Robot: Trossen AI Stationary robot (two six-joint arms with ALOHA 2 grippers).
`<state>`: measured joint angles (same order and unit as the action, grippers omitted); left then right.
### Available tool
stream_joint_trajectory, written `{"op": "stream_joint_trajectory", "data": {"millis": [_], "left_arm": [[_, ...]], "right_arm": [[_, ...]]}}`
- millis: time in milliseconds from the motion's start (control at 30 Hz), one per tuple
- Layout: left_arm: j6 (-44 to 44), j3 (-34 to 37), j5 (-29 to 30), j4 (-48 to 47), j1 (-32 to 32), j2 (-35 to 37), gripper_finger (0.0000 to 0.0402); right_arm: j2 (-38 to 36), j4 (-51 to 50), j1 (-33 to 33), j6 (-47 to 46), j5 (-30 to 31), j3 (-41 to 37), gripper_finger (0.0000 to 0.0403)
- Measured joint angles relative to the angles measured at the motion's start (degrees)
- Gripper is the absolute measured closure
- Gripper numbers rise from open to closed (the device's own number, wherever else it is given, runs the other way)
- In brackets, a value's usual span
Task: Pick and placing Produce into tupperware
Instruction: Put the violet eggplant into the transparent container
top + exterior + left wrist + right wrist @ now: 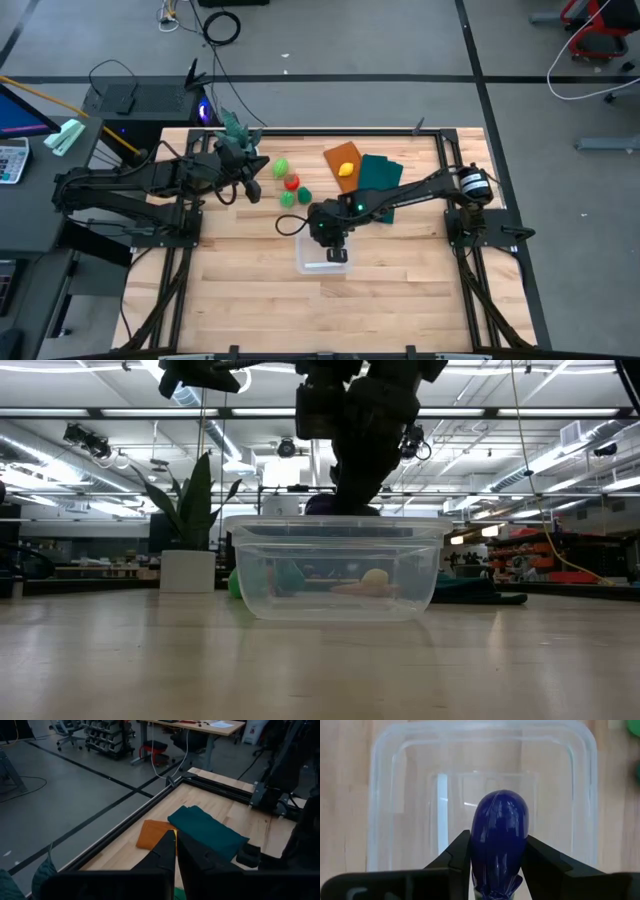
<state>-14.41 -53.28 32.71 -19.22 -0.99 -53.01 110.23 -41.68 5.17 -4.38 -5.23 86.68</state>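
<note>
The purple toy (499, 840) is smooth, shiny and dark, shaped like a small egg with a wrinkled bit at one end. The right gripper (497, 855) holds it tight between its two dark fingers (455, 855), one finger pressed on each side. The toy hangs right above the tupperware (385, 795), which is see-through, square with round corners, and has nothing inside it. In the high view the right gripper (330, 232) sits over the tupperware (322, 264) near the middle of the wooden table (400, 290). In the low view the tupperware (335, 575) stands flat on the table and the dark arm comes down over it. The light green toy (281, 167), the red toy (292, 182) and the dark green toy (304, 195) lie close together on the table, a little way behind the tupperware and toward the left arm. The yellow toy (346, 169) rests on the orange cloth (338, 158). The dark green cloth (380, 172) lies just beside the orange one, partly under the right arm. The left gripper (252, 165) waits near the back of the table, close to the light green toy, with its fingers (165, 852) almost pressed together and nothing between them. A green plant (190, 505) in a white pot (188, 570) stands farther back on the table.
</note>
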Motion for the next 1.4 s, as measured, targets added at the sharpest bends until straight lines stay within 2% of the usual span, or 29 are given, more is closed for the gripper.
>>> {"op": "stream_joint_trajectory", "data": {"millis": [633, 1100, 1400], "left_arm": [[0.0, 0.0, 0.0, -0.5, 0.0, 0.0, 0.0388], [0.0, 0.0, 0.0, -0.8, 0.0, 0.0, 0.0381], [0.1, 0.0, 0.0, -0.8, 0.0, 0.0, 0.0392]], "right_arm": [[6.1, 1.9, 0.0, -2.1, 0.2, -0.1, 0.03], [7.2, 2.1, -0.2, -3.6, 0.4, -0.1, 0.03], [7.2, 2.0, -0.2, -3.6, 0.6, -0.1, 0.0275]]}}
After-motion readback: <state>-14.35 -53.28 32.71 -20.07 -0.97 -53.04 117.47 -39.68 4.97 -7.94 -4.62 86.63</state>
